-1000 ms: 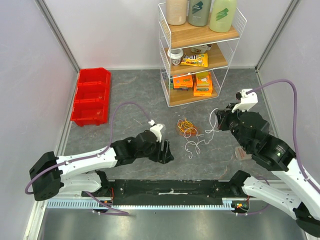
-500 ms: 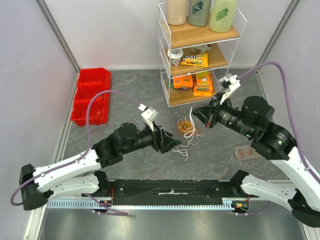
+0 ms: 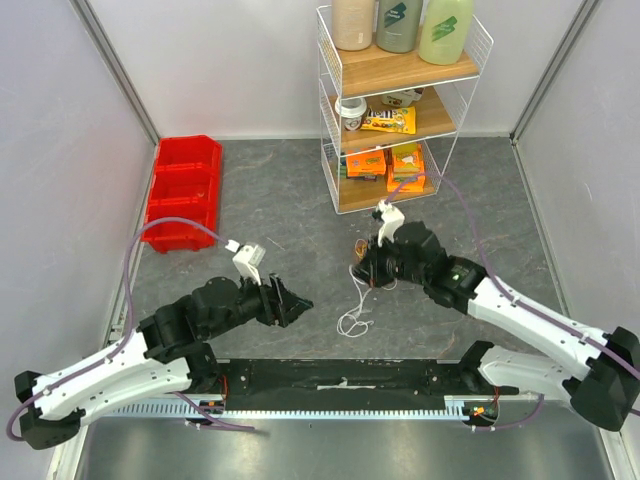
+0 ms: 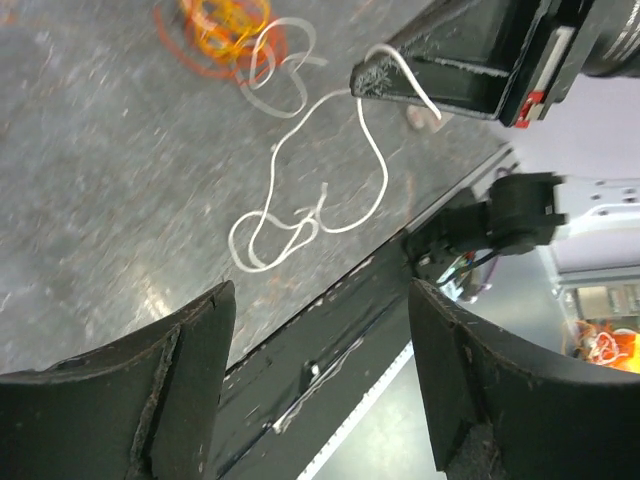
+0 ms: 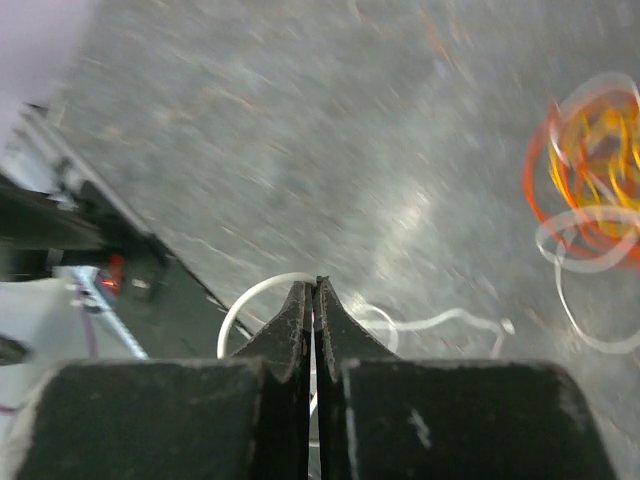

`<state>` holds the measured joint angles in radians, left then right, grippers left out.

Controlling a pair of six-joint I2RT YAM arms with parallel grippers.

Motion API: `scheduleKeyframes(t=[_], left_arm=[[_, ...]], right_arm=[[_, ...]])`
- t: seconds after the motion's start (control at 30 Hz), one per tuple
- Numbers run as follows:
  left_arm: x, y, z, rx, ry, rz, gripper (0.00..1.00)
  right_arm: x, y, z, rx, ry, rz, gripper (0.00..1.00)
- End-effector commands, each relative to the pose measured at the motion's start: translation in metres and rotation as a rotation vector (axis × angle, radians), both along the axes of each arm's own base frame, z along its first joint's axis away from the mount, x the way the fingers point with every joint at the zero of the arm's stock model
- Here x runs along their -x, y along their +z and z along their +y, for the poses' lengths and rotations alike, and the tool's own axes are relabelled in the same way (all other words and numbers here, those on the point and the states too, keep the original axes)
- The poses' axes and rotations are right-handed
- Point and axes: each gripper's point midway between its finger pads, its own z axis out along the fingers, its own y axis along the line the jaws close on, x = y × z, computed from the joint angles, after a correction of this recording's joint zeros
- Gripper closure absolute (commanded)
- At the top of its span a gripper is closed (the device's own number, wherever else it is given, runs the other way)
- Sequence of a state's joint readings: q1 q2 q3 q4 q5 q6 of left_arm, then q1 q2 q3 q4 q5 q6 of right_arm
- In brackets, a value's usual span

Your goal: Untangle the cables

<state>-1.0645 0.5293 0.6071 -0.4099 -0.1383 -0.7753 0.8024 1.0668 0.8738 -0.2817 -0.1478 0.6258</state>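
Cable [image 4: 384,172], white, pinched in right tool [image 5: 314,286]; left tool [image 4: 320,295] wide open

Two robot arms [image 3: 130,355], one white cable [image 4: 300,215], one orange-yellow coil [image 4: 215,25], three bottles [image 3: 398,25], one rack [image 3: 385,72]

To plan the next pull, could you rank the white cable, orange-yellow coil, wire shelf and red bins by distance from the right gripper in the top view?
1. white cable, pinched in the right gripper, trailing toward the near edge.
2. orange-yellow coil, just beyond its tip.
3. wire shelf, farther back.
4. red bins, far left.
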Motion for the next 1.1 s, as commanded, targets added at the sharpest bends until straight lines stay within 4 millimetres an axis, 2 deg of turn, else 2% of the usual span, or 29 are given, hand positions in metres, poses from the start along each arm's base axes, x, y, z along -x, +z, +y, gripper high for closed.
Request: scheduleKeyframes(t=[0.0,0.13,0.23,0.4,0.5,0.57,0.63,0.73,0.83,0.9,0.93,1.0,1.07], left_arm=[[0.0,-0.036,0.0,-0.052,0.033,0.095,0.24],[0.0,-0.046,-0.029,-0.082,-0.054,0.115,0.24],[0.0,-0.062,-0.048,-0.158,-0.117,0.16,0.27],[-0.004,-0.083,-0.055,-0.222,-0.12,0.19,0.29],[-0.004,-0.086,-0.053,-0.203,-0.108,0.19,0.29],[-0.002,-0.089,-0.052,-0.191,-0.109,0.192,0.28],[-0.002,-0.089,-0.054,-0.184,-0.113,0.186,0.27],[0.001,-0.09,-0.056,-0.203,-0.142,0.194,0.26],[0.0,-0.093,-0.058,-0.219,-0.148,0.201,0.24],[0.0,-0.095,-0.062,-0.235,-0.161,0.21,0.23],[0.001,-0.099,-0.063,-0.249,-0.166,0.222,0.2],[0.001,-0.105,-0.068,-0.277,-0.178,0.23,0.17],[0.0,-0.11,-0.074,-0.331,-0.197,0.188,0.15]], right_arm=[[0.0,-0.059,-0.017,0.049,-0.118,0.083,1.0],[0.011,-0.117,-0.025,0.096,-0.15,0.189,1.0],[0.019,-0.145,-0.02,0.092,-0.135,0.254,1.0],[0.044,-0.16,0.01,0.081,-0.055,0.302,1.0],[0.053,-0.17,0.01,0.118,-0.044,0.322,0.97],[0.052,-0.171,-0.001,0.19,-0.05,0.306,0.86],[0.047,-0.161,-0.011,0.237,-0.064,0.256,0.68],[0.04,-0.142,-0.027,0.27,-0.105,0.187,0.51],[0.042,-0.127,-0.033,0.259,-0.11,0.167,0.35],[0.042,-0.119,-0.038,0.255,-0.133,0.163,0.33],[0.041,-0.114,-0.042,0.25,-0.155,0.158,0.32],[0.038,-0.104,-0.059,0.26,-0.233,0.141,0.26],[0.032,-0.09,-0.081,0.261,-0.343,0.105,0.25]])
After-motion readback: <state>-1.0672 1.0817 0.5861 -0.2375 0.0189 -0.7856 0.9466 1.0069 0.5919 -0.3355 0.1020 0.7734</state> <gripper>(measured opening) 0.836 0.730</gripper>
